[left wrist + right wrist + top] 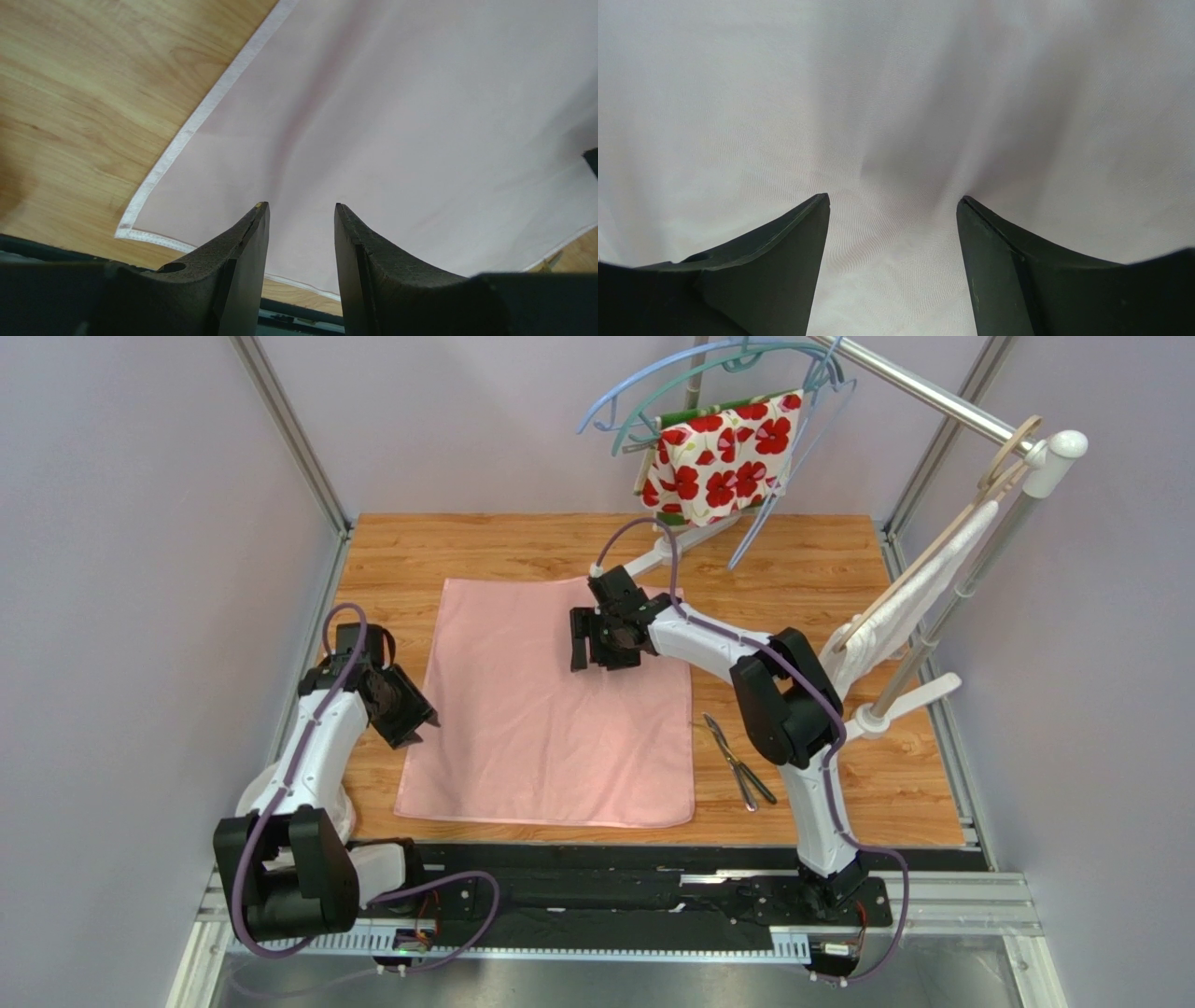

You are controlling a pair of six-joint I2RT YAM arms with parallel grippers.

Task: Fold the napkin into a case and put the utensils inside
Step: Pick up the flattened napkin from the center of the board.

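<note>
Tabletop (870,560) bears napkin (533,714); left claw (302,207) parted, empty; right claw (892,199) wide, touching it.

We record a robotics lab test cell. Plain pale wall panels (126,588) in aluminium framing (292,431) enclose a wood-grain tabletop (491,546), and two cabled robot arms, the left arm (302,756) and the right arm (772,686), are bolted to a black base rail (617,903). Staged props: a pink napkin (547,714), utensils (739,763), and a metal rack (919,387) hung with a poppy-print cloth (723,455) and a white cloth (912,602).
</note>
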